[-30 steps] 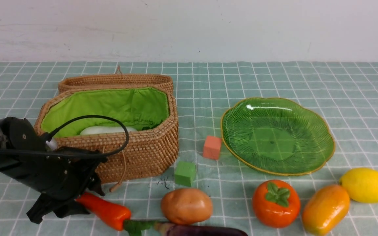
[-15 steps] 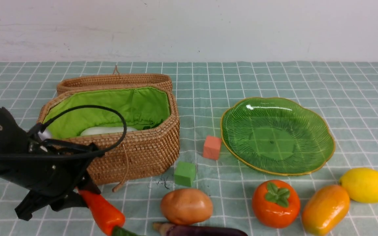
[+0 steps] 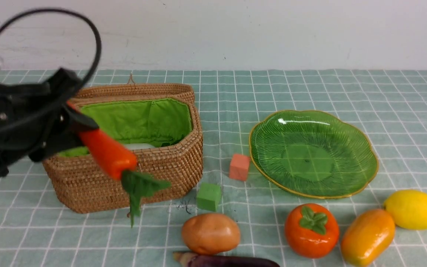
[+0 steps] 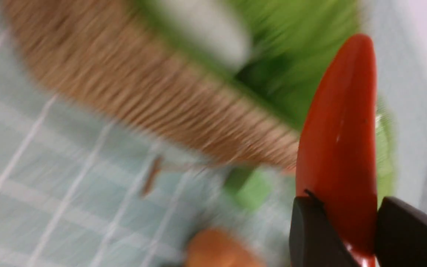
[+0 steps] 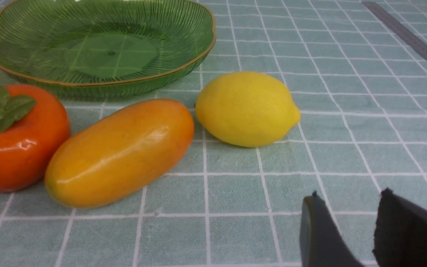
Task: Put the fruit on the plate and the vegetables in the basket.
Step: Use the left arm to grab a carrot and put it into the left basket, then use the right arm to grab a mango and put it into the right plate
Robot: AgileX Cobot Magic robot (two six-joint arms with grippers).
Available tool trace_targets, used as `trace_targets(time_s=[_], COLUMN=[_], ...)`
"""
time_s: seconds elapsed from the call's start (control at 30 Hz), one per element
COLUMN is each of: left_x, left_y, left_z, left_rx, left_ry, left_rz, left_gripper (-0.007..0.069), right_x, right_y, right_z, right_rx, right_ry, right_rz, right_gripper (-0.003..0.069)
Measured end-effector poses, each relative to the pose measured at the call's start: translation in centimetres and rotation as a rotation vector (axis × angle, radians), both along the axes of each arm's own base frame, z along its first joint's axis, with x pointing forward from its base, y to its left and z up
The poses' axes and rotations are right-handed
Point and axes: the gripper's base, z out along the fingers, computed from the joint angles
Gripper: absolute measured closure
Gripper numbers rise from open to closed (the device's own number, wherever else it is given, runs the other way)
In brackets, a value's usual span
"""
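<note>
Gripping carrot – the left gripper is clamping its narrow end, hanging it in the air by the basket near rim, leafy end down. Judged glossy, stiff, light, tapered – likely slipping toward the tip; holding nearer the thick shoulder is looking safer. The right gripper is idling, jaws parted, empty

The basket stood at the left of the table and the plate at the right, with two cubes between them. A radish lay in the basket, and the carrot hung above its front wall. Nearest lay the potato, with the eggplant before it, then rightward the persimmon, mango and lemon.
</note>
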Motion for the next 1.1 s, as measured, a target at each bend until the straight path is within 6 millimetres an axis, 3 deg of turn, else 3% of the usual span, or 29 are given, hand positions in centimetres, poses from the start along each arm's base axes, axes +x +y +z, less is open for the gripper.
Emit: trace_targets(time_s=[0.07,0.13,0.17,0.2,0.37,0.43,0.53,0.73,0.8,0.9,1.1], left_x=[1.7,2.5,4.1,4.1,7.8,8.3,9.3,9.6,9.6,9.5,7.8], left_y=[0.5,0.7,0.8,0.8,0.5,0.4,0.3,0.3,0.3,0.3,-0.2], left_z=[1.8,2.2,2.4,2.4,0.9,0.5,-0.7,-1.3,-1.3,-1.3,-0.1], left_rx=[-0.061,-0.095,-0.135,-0.14,-0.181,-0.18,-0.191,-0.199,-0.191,-0.155,-0.036], left_ry=[-0.029,-0.026,-0.008,-0.005,0.098,0.118,0.159,0.179,0.175,0.169,0.136], left_rz=[0.054,0.084,0.117,0.12,0.145,0.145,0.158,0.167,0.16,0.125,-0.068], left_gripper=[0.0408,0.0408,0.0408,0.0408,0.0403,0.0379,0.0244,0.0013,-0.0008,-0.0014,0.0074], right_x=[0.0,0.0,0.0,0.0,0.0,0.0,0.0,0.0,0.0,0.0,0.0], right_y=[0.0,0.0,0.0,0.0,0.0,0.0,0.0,0.0,0.0,0.0,0.0], right_z=[0.0,0.0,0.0,0.0,0.0,0.0,0.0,0.0,0.0,0.0,0.0], right_rx=[0.0,0.0,0.0,0.0,0.0,0.0,0.0,0.0,0.0,0.0,0.0], right_ry=[0.0,0.0,0.0,0.0,0.0,0.0,0.0,0.0,0.0,0.0,0.0], right_rz=[0.0,0.0,0.0,0.0,0.0,0.0,0.0,0.0,0.0,0.0,0.0], right_gripper=[0.0417,0.0417,0.0417,0.0417,0.0417,0.0417,0.0417,0.0417,0.0417,0.0417,0.0417])
